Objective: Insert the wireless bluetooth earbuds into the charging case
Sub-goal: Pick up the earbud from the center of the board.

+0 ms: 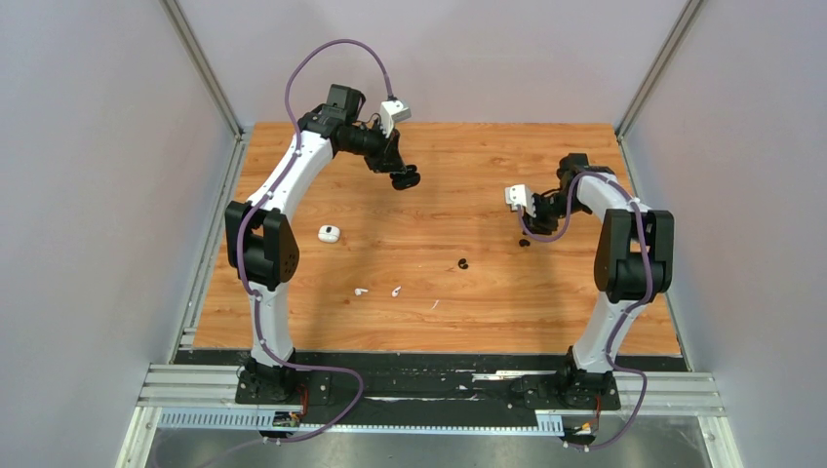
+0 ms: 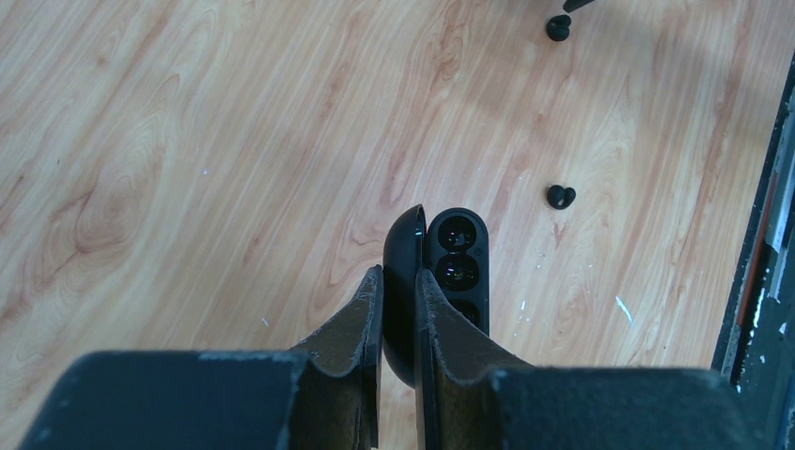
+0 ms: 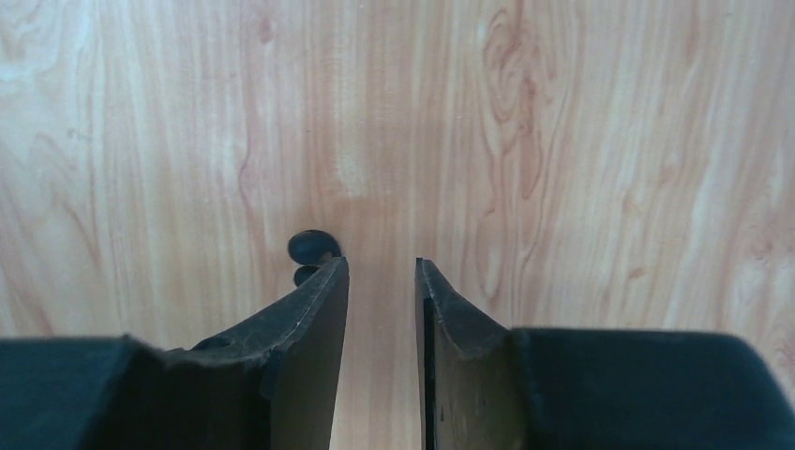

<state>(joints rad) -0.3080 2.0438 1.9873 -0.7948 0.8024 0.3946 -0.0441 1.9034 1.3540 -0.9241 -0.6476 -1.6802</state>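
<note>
L arm (image 1: 291, 180) stretches up & fwd, elbow high, wrist turned to the right. L pincer (image 2: 398, 279) is clamped narrow on one half of the open charging case (image 2: 457, 255). R arm (image 1: 624, 239) is folded back, forearm pointing left. R pincer (image 3: 382, 267) sits low, aimed down, fingers apart w/ nothing between them.

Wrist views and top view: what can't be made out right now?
Left wrist: lower end of the black charging case, hidden behind the left gripper holding it.
Right wrist: black earbud, partly behind one finger of the right gripper.
Top: white earbuds and white case, too small to tell orientation or lid state.
</note>
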